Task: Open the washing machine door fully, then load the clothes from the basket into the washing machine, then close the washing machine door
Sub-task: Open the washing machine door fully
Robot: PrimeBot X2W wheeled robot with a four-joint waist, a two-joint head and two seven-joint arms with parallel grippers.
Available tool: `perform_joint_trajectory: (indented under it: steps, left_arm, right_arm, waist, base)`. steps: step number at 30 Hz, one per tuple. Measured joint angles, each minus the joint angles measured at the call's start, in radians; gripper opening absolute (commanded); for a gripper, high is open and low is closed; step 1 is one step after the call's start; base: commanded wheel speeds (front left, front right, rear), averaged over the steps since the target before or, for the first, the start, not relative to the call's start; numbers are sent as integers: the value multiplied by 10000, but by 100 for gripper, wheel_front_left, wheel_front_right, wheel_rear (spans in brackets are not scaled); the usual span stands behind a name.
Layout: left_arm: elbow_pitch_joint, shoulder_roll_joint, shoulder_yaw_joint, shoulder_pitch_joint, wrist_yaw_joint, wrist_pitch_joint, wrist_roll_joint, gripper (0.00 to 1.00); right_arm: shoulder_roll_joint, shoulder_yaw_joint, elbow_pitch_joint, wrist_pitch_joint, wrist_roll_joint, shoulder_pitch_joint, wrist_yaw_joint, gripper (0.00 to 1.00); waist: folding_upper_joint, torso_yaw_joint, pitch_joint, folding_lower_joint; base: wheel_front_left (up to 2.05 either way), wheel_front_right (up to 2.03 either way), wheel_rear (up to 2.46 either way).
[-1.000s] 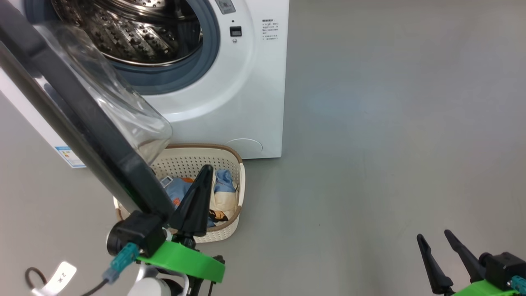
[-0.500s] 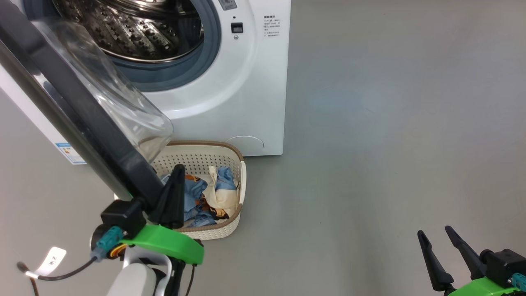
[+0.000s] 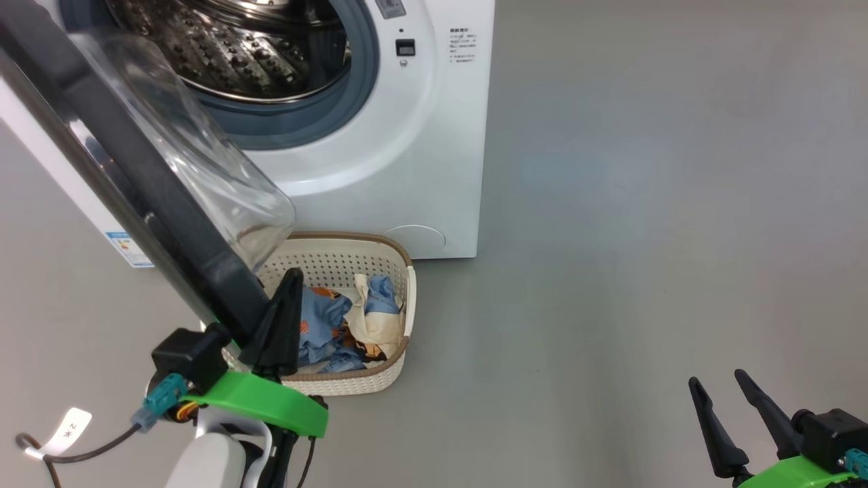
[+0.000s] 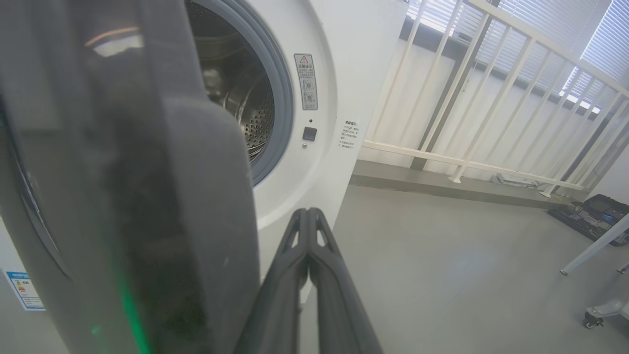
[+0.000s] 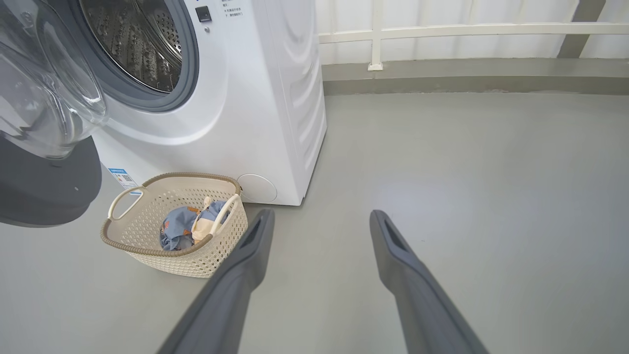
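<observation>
washing machine door (image 3: 135, 179) partly open, over the basket (image 3: 401, 256) of clothes (image 3: 325, 327)
left gripper (image 3: 291, 278) pinched shut, empty, just right of door's edge, nearer; right gripper (image 3: 716, 377) spread wide, empty, well apart

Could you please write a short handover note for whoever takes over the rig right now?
Left end effector: shut, holding nothing, beside the lower edge of the washing machine door; contact unclear.
Right end effector: open, empty, low on the right above the floor.
Things: the door is swung wide; no clothes in the visible part of the drum. The clothes lie in the basket, in front of the washing machine.
Done: door opened, perhaps not fully.
Left: load the clothes, close the door.
</observation>
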Motion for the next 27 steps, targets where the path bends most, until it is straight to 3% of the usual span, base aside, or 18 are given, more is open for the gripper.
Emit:
perform_joint_trajectory:
  steps: [27]
  left_arm:
    - [-1087,-96,769,1378,2,-75,389,0]
  right_arm:
    - [-23,-276,-236,0,-142,41,0,100]
  waist:
    - [0,1214,-100,0]
  base:
    - [0,0,0]
